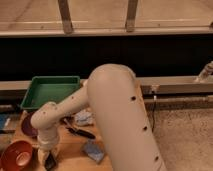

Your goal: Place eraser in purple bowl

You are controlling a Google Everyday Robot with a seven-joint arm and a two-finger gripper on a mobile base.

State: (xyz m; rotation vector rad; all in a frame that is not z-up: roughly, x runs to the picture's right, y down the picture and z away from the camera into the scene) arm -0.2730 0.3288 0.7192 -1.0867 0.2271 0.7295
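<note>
Your arm [117,117] fills the middle of the view. Its thick white upper link rises from the bottom edge, the forearm reaches left to a rounded joint, and the wrist drops straight down from there to the tabletop [75,147]. At the back of the tabletop lies the green tray [50,90]. The purple bowl [26,126] sits just left of the bent joint, partly hidden by it. The red-orange bowl [16,155] stands in front of it at the near left corner. The blue-grey sponge [94,150] lies to the right of the wrist, with the black-handled tool [80,132] just behind it. Your gripper [50,159] points down between the red-orange bowl and the sponge, fingers pressed together. A small dark shape at its tip looks like the eraser [50,163], well outside the purple bowl. You cannot tell whether it is pinched.
</note>
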